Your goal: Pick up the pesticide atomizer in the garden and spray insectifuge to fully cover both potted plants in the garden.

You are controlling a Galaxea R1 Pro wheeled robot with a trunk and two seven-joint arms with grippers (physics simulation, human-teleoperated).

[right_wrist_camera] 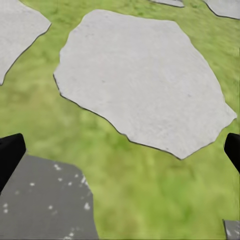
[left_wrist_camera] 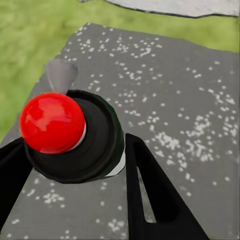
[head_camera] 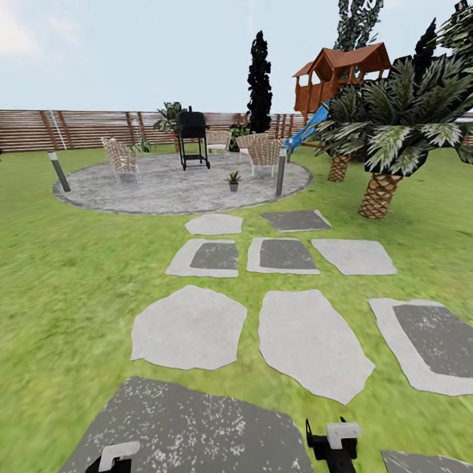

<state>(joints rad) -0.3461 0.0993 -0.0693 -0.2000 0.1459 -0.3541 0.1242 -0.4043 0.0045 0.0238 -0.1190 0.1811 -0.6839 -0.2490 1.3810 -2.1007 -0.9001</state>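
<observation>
Outside, the garden [head_camera: 66, 263] is a big green lawn with a brown fence [head_camera: 85, 128] at the back. Grey and white stepping stones [head_camera: 309, 345] lead up to a round grey patio [head_camera: 171, 187]. Chairs [head_camera: 121, 157] and a black grill [head_camera: 193, 138] stand on the patio. One small potted plant [head_camera: 234, 180] sits near the patio's front edge, far from the robot. The left gripper [left_wrist_camera: 75, 165] has its black fingers [left_wrist_camera: 155, 195] on both sides of a round black thing with a red ball on top [left_wrist_camera: 70, 135]; I cannot tell if they squeeze it. The right gripper [right_wrist_camera: 120, 155] is wide apart over grass and holds nothing.
</observation>
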